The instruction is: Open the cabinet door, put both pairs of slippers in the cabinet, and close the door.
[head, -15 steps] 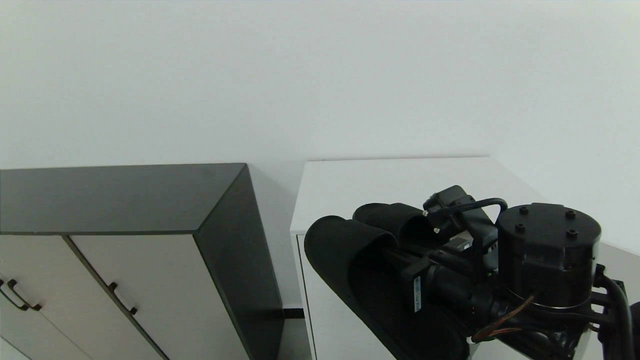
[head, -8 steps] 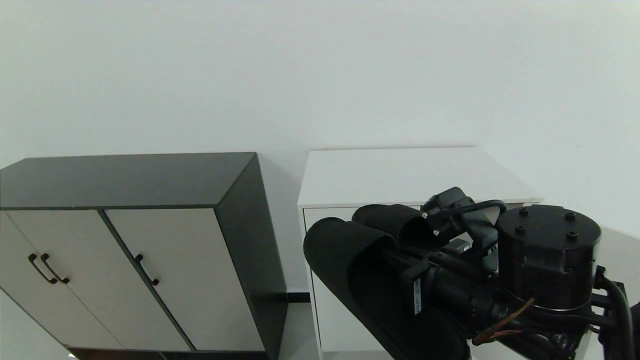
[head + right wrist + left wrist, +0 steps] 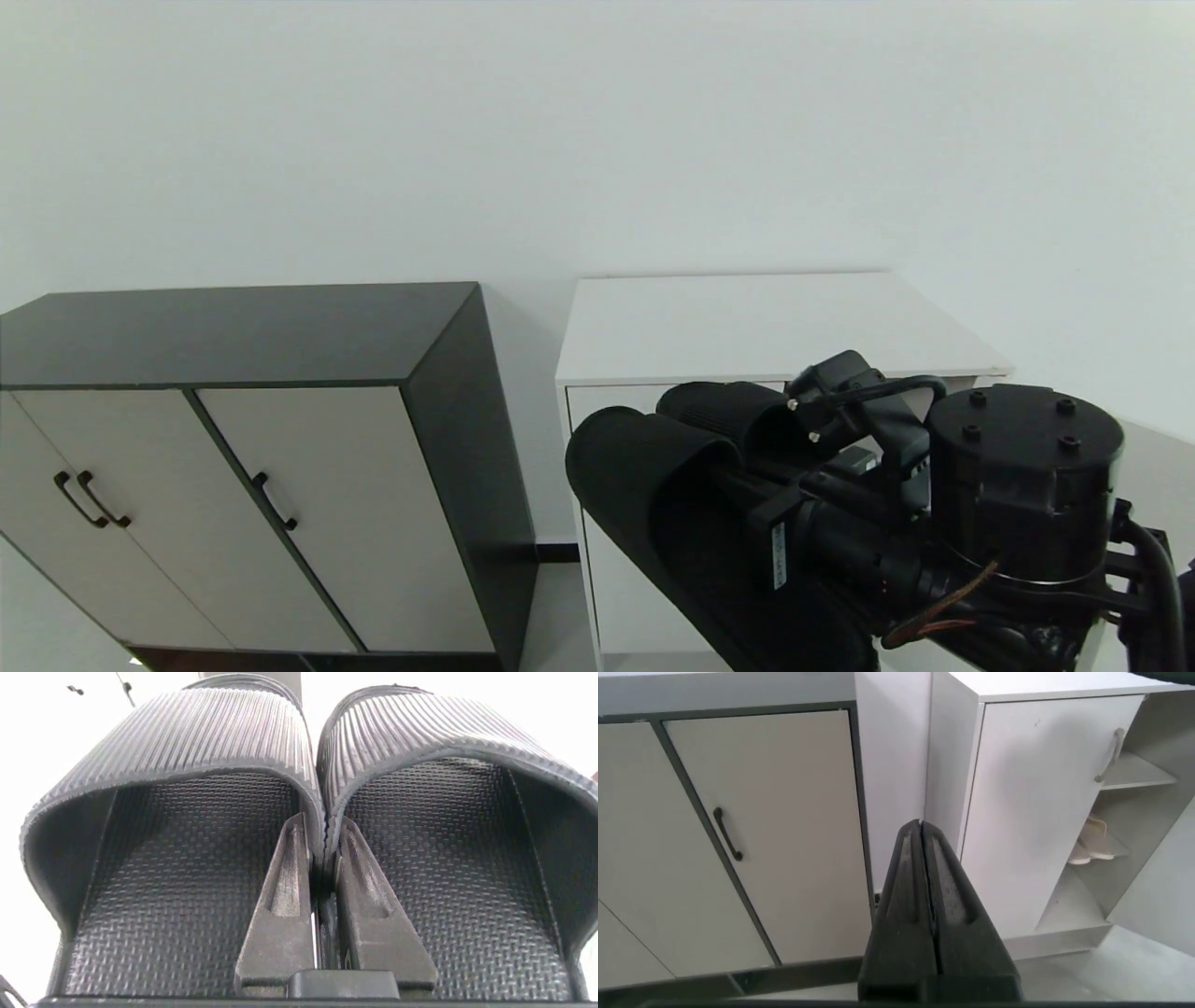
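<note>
Right hand (image 3: 322, 845) was clenched on the black slippers (image 3: 187, 859), its two fingers pinching the inner walls where the pair met side by side, which looked like a way of carrying both as one load. Left hand (image 3: 922, 835) was clenched on nothing, its fingers pressed flat together and pointed at the gap between the two cabinets, probably kept free for the door work. Largest before the robot was the dark cabinet (image 3: 233, 336) on the left, all three pale doors shut and seemingly no part of the job. Just beside it on the right stood the white cabinet (image 3: 766, 322). From the left wrist, its left door (image 3: 1036, 821) was shut, while the part beyond that door's handle lay open with a shelf (image 3: 1144, 770) showing. So the opening step appeared done. In the head view the black slippers (image 3: 672, 485) hung in the air in front of the white cabinet, toes forward and soles down, apart from it and not yet inside, likely held level so they could slide onto a shelf. Smallest, the pale slippers (image 3: 1092, 840) already sat inside the open part below the shelf, so I judged about half the stowing done, with the black pair and the closing left.
</note>
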Robot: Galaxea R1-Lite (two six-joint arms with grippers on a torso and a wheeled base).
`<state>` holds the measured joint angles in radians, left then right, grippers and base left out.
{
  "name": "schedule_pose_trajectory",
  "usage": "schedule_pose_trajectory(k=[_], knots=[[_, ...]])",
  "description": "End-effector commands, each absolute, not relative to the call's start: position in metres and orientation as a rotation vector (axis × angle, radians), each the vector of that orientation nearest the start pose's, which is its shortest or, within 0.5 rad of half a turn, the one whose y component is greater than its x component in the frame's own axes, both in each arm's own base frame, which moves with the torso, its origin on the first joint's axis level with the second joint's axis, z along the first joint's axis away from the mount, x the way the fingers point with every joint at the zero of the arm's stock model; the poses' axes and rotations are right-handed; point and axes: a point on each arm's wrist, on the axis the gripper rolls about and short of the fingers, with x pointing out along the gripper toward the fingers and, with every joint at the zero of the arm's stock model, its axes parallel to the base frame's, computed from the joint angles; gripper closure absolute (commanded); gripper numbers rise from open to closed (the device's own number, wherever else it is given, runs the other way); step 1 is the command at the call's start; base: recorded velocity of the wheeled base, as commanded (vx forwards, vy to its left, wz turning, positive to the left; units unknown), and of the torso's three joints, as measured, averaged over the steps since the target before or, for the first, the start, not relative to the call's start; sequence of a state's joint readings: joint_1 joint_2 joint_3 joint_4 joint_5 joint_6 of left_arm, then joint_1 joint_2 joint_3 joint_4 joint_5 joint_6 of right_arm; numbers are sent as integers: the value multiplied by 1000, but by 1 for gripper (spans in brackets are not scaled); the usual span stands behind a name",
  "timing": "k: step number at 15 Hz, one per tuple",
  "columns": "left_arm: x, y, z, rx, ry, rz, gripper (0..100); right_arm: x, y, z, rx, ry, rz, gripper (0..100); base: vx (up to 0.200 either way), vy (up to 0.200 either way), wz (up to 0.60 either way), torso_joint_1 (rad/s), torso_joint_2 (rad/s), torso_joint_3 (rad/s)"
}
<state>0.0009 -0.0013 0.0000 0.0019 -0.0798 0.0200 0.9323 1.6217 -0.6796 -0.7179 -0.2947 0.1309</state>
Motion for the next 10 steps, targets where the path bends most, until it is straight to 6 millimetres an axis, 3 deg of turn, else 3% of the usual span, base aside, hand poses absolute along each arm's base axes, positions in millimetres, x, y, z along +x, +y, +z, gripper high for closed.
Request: schedule_pose_trajectory(k=[1,10], knots=[[-23,-2,75,20,1,-78,100,171,220,178,-8,233,621,100,0,0,0,0,0,0],[-23,-2,75,20,2,-78,100,172,220,178,-8,234,619,100,0,-200,0,2,4,3]])
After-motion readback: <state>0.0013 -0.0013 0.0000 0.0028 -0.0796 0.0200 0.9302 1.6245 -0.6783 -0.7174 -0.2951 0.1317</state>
